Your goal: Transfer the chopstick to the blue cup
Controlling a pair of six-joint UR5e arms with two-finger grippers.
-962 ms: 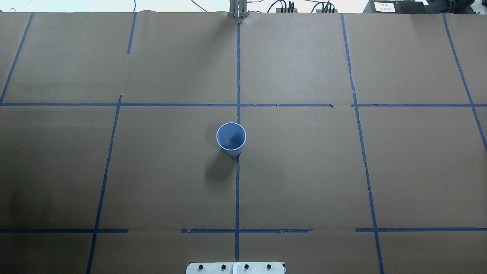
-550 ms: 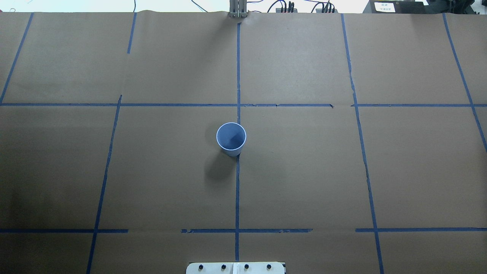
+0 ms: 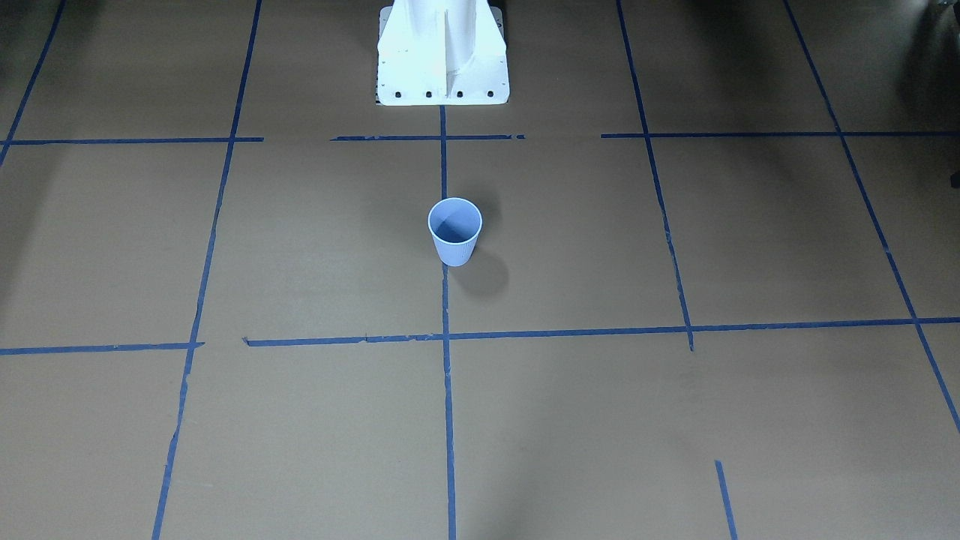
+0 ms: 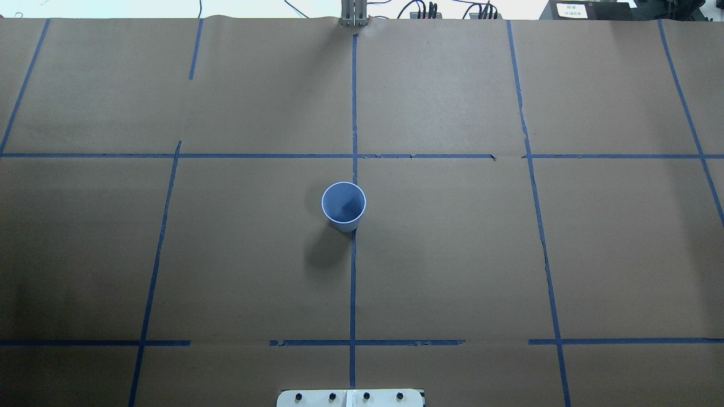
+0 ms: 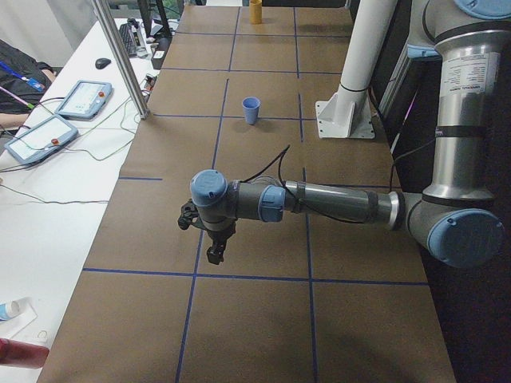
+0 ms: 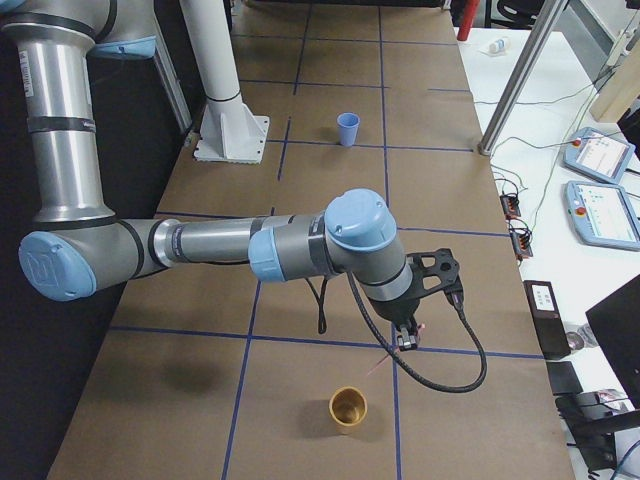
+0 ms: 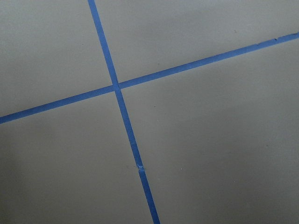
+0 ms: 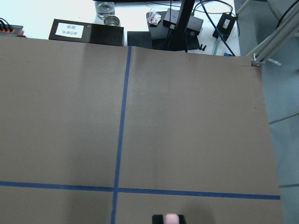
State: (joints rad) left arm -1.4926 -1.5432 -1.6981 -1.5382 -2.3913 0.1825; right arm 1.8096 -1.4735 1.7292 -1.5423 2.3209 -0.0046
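You have one blue cup (image 4: 343,204), one yellow cup (image 6: 348,408) and one chopstick (image 8: 171,219). You count two arms, the left arm (image 5: 335,203) and the right arm (image 6: 210,242), and two tools, the left tool (image 5: 214,254) and the right tool (image 6: 407,340). Beside them you see two teach pendants, the nearer pendant (image 6: 605,213) and the farther pendant (image 6: 598,155), one white pedestal (image 3: 442,56) and one bench (image 4: 452,254).

The blue cup (image 4: 343,204) is showing pale blue, faintly ribbed sides. The table (image 4: 452,254) is wearing plain brown paper, with dark blue tape lines (image 4: 353,282) crossing it in a grid. The chopstick (image 8: 172,218) is showing pale pink.
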